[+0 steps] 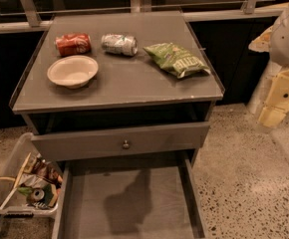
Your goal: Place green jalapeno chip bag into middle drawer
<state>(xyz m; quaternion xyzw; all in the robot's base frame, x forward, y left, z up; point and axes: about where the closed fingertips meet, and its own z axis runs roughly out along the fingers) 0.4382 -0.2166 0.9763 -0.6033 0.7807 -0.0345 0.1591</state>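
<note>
The green jalapeno chip bag (pixel 177 59) lies flat on the right side of the gray cabinet top (pixel 134 86), near its right edge. The middle drawer (pixel 129 203) is pulled out below, with a bare flat floor and a shadow across it. Above it is a gray drawer front with a small round knob (pixel 126 144). My gripper (pixel 275 111) hangs at the far right of the view, off the cabinet's right side, above the level of the top and well apart from the bag. It holds nothing that I can see.
A red can (pixel 73 44) and a silver can (pixel 119 44) lie on their sides at the back of the top. A white bowl (pixel 72 70) sits at the left. A clear bin of trash (pixel 27 188) stands on the floor at the lower left.
</note>
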